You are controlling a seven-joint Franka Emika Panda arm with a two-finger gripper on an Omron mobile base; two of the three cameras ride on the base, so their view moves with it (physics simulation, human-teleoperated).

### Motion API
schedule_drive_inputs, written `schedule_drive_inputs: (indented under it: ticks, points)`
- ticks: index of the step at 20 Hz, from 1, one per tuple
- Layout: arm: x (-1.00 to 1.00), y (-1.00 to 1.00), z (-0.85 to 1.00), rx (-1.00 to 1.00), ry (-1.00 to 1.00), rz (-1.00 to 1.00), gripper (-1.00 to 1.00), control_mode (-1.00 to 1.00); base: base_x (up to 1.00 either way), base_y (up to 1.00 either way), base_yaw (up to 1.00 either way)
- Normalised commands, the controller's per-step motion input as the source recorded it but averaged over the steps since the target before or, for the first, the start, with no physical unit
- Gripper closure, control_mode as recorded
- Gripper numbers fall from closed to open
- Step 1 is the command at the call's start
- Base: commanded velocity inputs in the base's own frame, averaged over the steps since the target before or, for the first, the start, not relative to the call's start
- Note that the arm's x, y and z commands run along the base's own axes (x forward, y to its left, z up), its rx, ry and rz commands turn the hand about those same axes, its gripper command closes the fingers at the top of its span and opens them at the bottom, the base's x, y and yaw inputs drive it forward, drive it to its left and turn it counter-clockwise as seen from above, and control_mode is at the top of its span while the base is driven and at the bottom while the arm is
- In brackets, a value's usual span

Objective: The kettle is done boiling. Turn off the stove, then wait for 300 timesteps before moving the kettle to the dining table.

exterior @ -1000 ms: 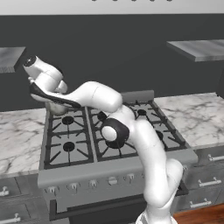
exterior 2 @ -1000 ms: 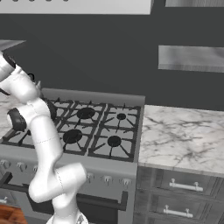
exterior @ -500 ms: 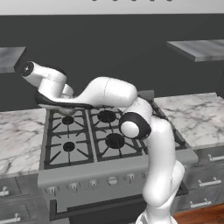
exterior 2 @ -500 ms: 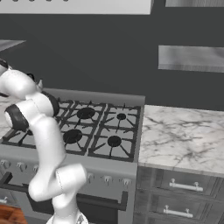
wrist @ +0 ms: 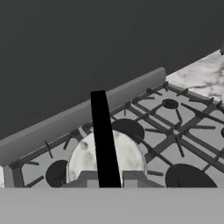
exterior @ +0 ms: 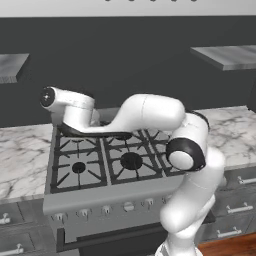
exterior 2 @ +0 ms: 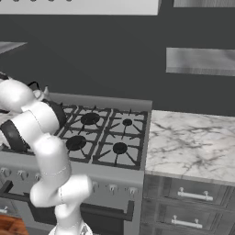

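Observation:
The off-white kettle hangs just above the stove, over its back burners. Its thin black handle rises straight from the bottom middle of the hand view. My gripper is shut on that handle. In the left base view my hand hovers over the back left of the stove and hides the kettle. In the right base view a bit of the kettle peeks out behind my arm at the stove's far left. The dining table is out of view.
Marble counters flank the range, one to its left and one to its right. A raised back guard runs behind the burners, below the dark wall. A row of knobs lines the front. Grey shelves hang on the wall.
My arm has folded, its elbow swinging right and down. The hand has come a little lower and rightward over the stove's back left, still shut on the kettle.

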Motion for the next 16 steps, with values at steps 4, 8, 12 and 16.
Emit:
schedule_drive_inputs:
  ticks: [4, 8, 12, 16]
  points:
    - [-0.59, -0.35, 0.26, 0.08, -0.06, -0.04, 1.00, -1.00, 0.00, 0.00, 0.00]
    - [-0.62, -0.35, 0.38, 0.13, -0.04, -0.05, 1.00, -1.00, 0.00, 0.00, 0.00]
    - [-0.61, -0.35, 0.40, 0.17, -0.01, -0.07, 1.00, -1.00, 0.00, 0.00, 0.00]
    - [-0.58, -0.37, 0.31, 0.18, 0.00, -0.07, 1.00, -1.00, 0.00, 0.00, 0.00]
